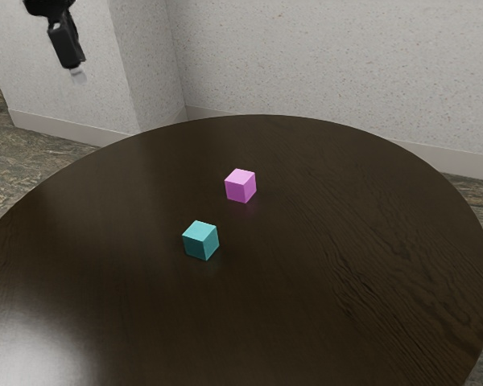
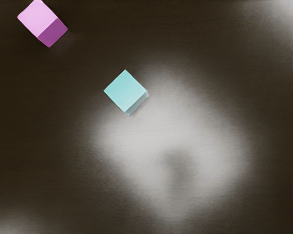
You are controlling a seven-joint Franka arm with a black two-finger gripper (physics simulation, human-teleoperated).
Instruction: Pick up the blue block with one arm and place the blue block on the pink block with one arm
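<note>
wrist view: glare [image 2: 176,156] beside blue block [image 2: 125,91]

In the upper left of the exterior view, the gripper [image 1: 76,68] is a matte black, boxy piece, long and narrow, with flat faces and squared edges. Above it, at the frame's top edge, its body widens into a bulkier, rounded black housing. Its lower end carries a small pale grey tip.

Blue block [image 2: 125,91] apart from pink block [image 2: 42,22].
</note>
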